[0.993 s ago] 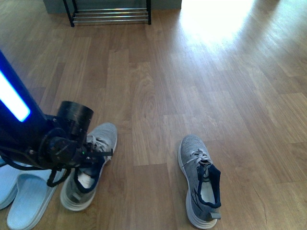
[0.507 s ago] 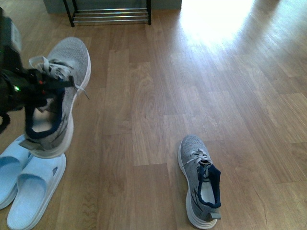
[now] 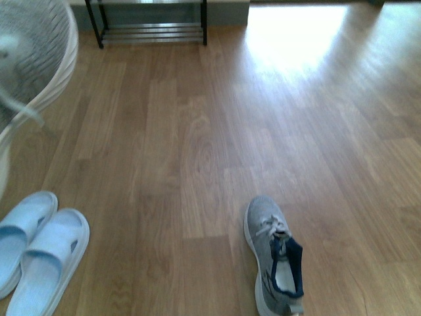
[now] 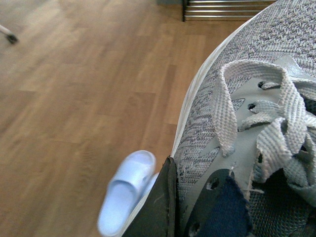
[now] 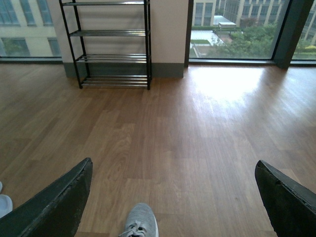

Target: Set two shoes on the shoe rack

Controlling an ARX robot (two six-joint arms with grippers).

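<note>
The floor (image 5: 197,128) is warm brown wood-look planks running away toward the far wall, with visible grain and seams. A bright patch of daylight (image 5: 227,84) washes out the boards near the big window (image 5: 232,29) on the right, which has a dark frame (image 5: 291,34). Through the glass I can see pale buildings and green trees (image 5: 256,37). A plain light wall (image 5: 168,29) with a grey-green skirting (image 5: 168,70) stands between that window and another window (image 5: 24,29) on the left. A black-framed shoe rack (image 5: 112,58) stands against the wall.
</note>
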